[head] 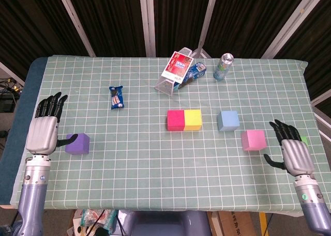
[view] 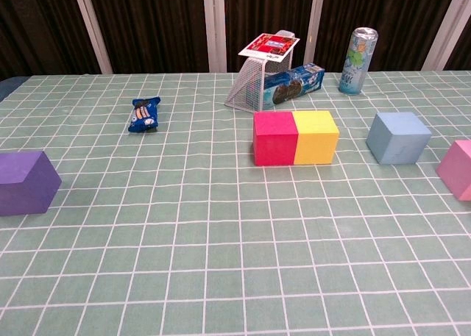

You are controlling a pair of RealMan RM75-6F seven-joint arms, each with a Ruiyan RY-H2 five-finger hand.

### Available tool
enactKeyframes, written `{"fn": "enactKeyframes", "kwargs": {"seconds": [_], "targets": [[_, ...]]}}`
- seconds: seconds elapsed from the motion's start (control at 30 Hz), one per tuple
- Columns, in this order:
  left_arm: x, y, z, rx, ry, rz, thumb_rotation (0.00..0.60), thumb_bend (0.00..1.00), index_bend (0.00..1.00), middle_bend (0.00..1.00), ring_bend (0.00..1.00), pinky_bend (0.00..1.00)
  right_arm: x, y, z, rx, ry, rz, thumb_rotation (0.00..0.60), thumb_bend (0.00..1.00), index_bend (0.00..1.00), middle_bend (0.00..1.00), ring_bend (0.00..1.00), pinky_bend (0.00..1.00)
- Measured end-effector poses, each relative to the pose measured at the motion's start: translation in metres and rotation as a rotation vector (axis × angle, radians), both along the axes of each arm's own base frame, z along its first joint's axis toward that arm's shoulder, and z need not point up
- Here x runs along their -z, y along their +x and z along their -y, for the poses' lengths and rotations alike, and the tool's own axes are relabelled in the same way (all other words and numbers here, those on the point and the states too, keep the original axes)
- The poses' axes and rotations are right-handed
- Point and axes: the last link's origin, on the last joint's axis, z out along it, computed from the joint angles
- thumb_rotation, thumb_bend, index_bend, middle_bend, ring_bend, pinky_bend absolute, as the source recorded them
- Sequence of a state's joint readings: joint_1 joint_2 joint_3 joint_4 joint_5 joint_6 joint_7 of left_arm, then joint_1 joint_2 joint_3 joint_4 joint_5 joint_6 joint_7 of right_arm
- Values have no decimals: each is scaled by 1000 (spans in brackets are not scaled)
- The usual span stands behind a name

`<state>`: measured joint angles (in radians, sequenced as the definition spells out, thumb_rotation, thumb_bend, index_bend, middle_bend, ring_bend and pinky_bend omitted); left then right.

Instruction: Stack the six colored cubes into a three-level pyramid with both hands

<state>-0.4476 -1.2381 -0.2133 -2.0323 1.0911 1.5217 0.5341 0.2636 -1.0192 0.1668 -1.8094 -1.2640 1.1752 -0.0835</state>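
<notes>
Looking down, head view
Surface: green checked cloth (head: 155, 158) over the surface, dark curtains with pale posts behind.
Edges: left hand (head: 44, 130) hangs at the left edge, right hand (head: 294, 152) near the right edge; wide bare cloth lies between them toward the front.
Left fingers: (head: 51, 104) straight and apart, holding nothing; the thumb points at the purple cube (head: 77, 143), but well above it, not touching.
Right fingers: (head: 282, 130) spread, holding nothing; the pink cube (head: 253, 140) sits just to their left, apart from them. A sliver of the green cube (head: 304, 141) shows past the hand.
Centre: red cube (head: 176, 120) and yellow cube (head: 193, 119) touch side by side; blue cube (head: 227, 120) stands apart to their right.
Back: tipped wire basket (head: 173, 78) with packets, soda can (head: 223, 66), snack packet (head: 117, 97).

Chest view
Surface: same cloth, seen low.
Cubes: purple (view: 26, 181) at the left edge; red (view: 275, 137) against yellow (view: 316, 136); blue (view: 398, 137) apart; pink (view: 458, 169) cut by the right edge.
Hands: neither shows here.
Back: basket (view: 257, 86), can (view: 357, 50), packet (view: 143, 115).
</notes>
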Motion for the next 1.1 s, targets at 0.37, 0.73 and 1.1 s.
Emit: {"fn": "enactKeyframes", "kwargs": {"seconds": [0.37, 0.73, 1.1], "targets": [[-14, 0, 6, 12, 3, 53, 600, 116, 0, 0, 0, 9, 38, 49, 85, -133, 204, -130, 600, 323, 0, 0, 0, 0], [-16, 0, 6, 12, 20, 63, 600, 116, 0, 0, 0, 9, 71, 53, 127, -117, 286, -186, 600, 324, 0, 0, 0, 0], [-14, 0, 4, 2, 17, 69, 600, 116, 0, 0, 0, 9, 90, 40, 146, -66, 319, -228, 600, 324, 0, 88, 38, 0]]}}
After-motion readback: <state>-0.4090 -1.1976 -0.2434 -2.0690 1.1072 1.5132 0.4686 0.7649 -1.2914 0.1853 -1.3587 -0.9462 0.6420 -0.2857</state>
